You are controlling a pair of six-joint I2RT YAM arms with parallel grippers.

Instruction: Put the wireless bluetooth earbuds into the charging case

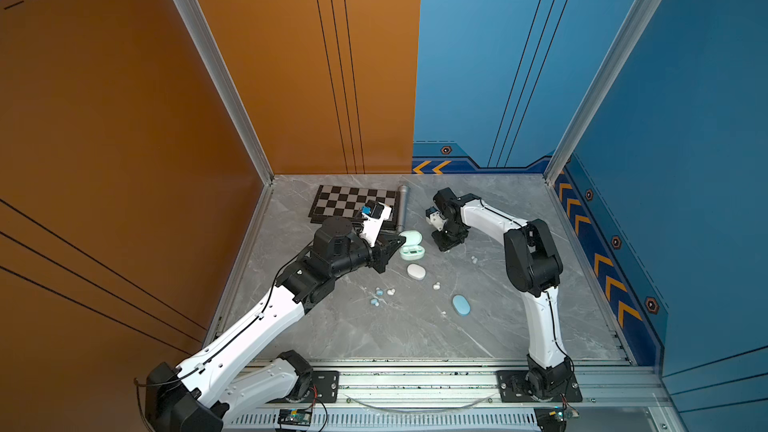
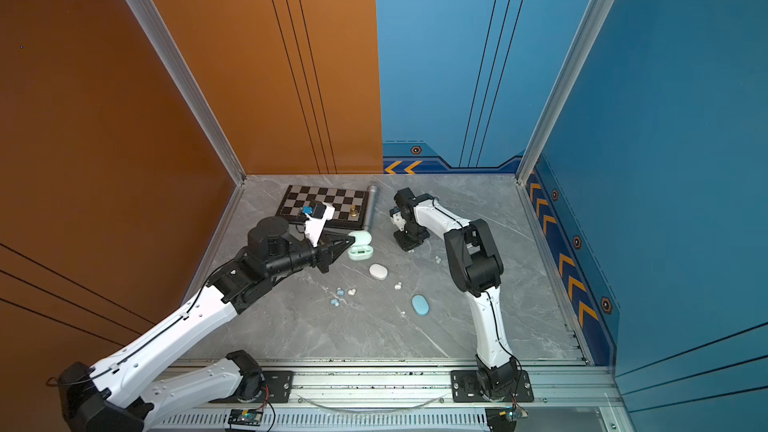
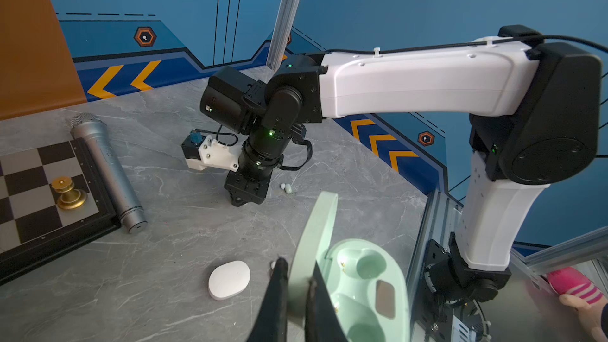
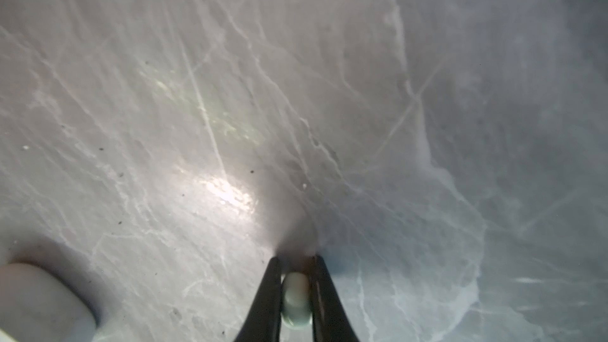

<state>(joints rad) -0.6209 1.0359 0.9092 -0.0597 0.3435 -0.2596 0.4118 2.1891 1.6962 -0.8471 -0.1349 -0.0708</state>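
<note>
We've got the mint case [image 3: 371, 294] open, both wells [image 3: 370, 266] empty; our left gripper [image 3: 297, 268] pinches its lid [image 3: 317, 222], right gripper [image 4: 296, 259] nips a pale earbud [image 4: 296, 297].

Plainly a robotics lab test cell. Boxed in by an orange wall panel [image 1: 124, 118] and a blue wall panel [image 1: 685, 118] on aluminium posts [image 1: 216, 64] around a grey marble-look counter [image 1: 374, 334]. Fitted with a left arm [image 1: 249, 326] and a right arm [image 1: 540, 326] bolted to a slotted metal rail [image 1: 415, 384], with a bare circuit board [image 1: 295, 416] below.
</note>
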